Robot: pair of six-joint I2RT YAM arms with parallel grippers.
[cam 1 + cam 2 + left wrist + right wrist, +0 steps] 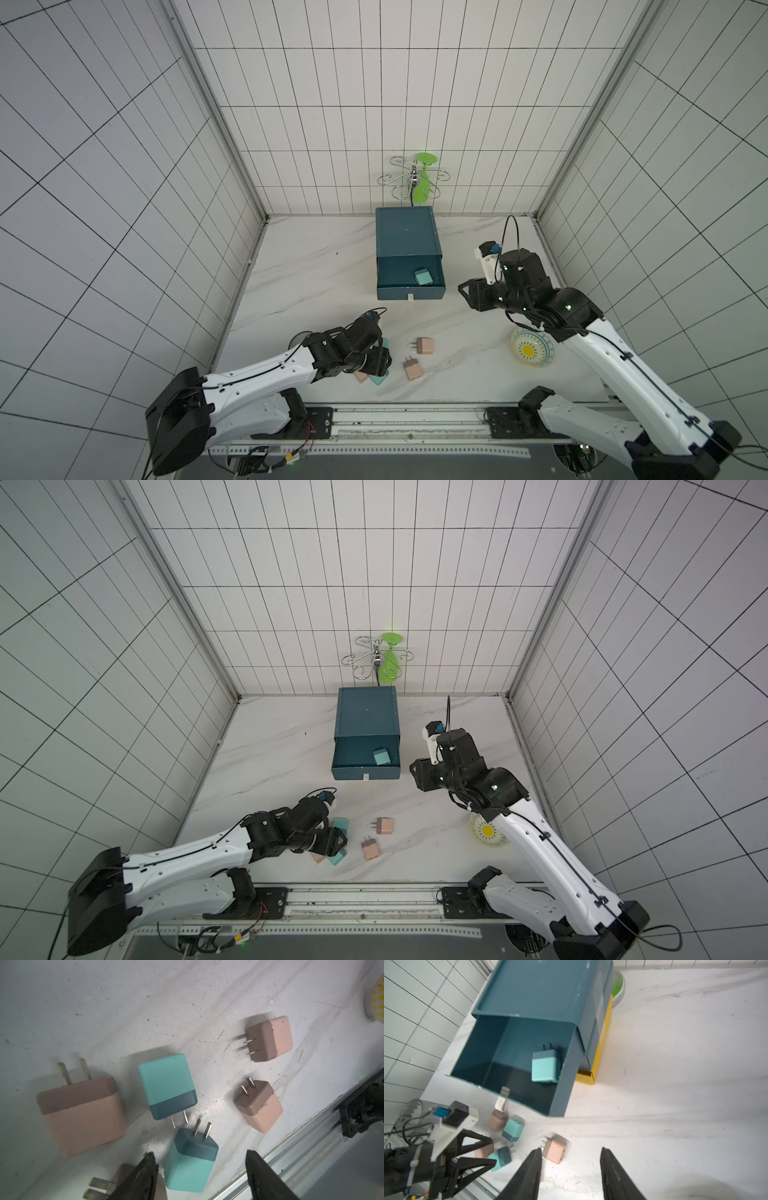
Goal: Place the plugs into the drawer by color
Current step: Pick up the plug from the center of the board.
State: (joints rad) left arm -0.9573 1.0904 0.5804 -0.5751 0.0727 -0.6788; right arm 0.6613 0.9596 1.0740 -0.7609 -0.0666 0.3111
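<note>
L gripper (199,1152): jaws apart, straddling a teal plug (187,1172), not clamped on it; its prongs point away from the wrist. Just past it lies a 2nd teal plug (166,1080), w/ peach plugs (83,1118) to either side on the table. R gripper (571,1149): jaws apart, nothing btwn them. Ahead of it is the open drawer (483,1043), w/ a 3rd teal plug (545,1068) inside.

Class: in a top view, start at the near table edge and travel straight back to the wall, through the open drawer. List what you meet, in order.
near peach plug → farther peach plug → teal plug inside the open drawer → blue cabinet → metal hook rack
</note>
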